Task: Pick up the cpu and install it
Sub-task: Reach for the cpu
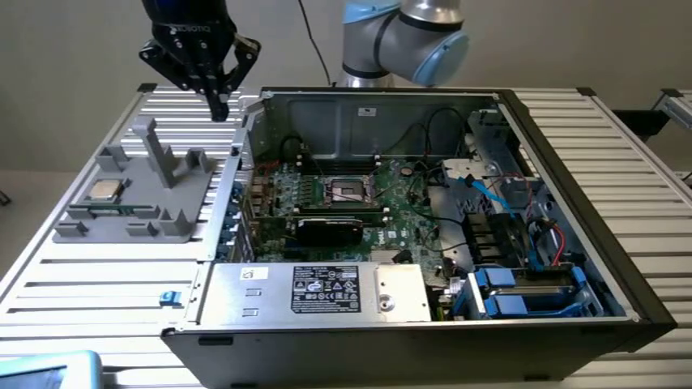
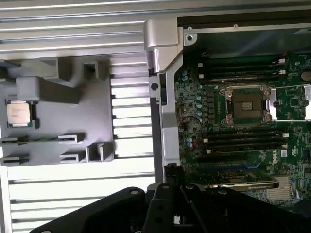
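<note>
The cpu (image 1: 105, 190) is a small square chip with a shiny metal top, lying flat on a grey holder (image 1: 151, 212) at the exterior view's left, outside the computer case. In the wrist view the cpu (image 2: 19, 115) rests near the edge of the same holder (image 2: 92, 116). My gripper (image 1: 219, 107) hangs high above the table, over the gap between holder and case, with its fingers shut and nothing between them. Its dark body and joined fingertips (image 2: 171, 171) show in the wrist view. The dark square socket (image 1: 348, 191) with its metal frame sits on the motherboard; it also appears as the socket (image 2: 246, 105).
The open computer case (image 1: 605, 243) fills the middle and the exterior view's right, with cables, blue drive bays (image 1: 524, 292) and a labelled power supply (image 1: 324, 289). A black card (image 1: 330, 229) lies below the socket. Upright posts (image 1: 162, 154) rise from the holder. The table is slatted metal (image 1: 97, 284).
</note>
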`<state>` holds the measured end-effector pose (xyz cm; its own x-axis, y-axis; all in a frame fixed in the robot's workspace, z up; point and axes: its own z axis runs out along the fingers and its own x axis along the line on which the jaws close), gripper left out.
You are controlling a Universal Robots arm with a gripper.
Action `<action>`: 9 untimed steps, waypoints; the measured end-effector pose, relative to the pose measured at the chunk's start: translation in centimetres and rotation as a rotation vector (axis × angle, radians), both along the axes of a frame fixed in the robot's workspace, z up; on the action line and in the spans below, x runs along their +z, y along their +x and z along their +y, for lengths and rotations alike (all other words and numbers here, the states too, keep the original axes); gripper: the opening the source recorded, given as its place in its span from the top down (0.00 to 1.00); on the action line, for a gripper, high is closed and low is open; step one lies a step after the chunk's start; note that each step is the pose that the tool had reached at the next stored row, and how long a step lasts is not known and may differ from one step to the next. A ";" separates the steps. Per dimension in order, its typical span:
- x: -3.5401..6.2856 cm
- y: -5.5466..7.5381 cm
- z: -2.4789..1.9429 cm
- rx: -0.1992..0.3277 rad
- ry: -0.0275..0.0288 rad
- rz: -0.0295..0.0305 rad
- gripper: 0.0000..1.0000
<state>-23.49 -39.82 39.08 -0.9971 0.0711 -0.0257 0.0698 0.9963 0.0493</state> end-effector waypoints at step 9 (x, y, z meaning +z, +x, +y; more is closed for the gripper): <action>-0.42 -4.1 0.64 0.000 -0.0002 0.0001 0.89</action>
<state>-27.61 -39.18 38.66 -0.9971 0.0712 -0.0256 0.0698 0.9963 0.0492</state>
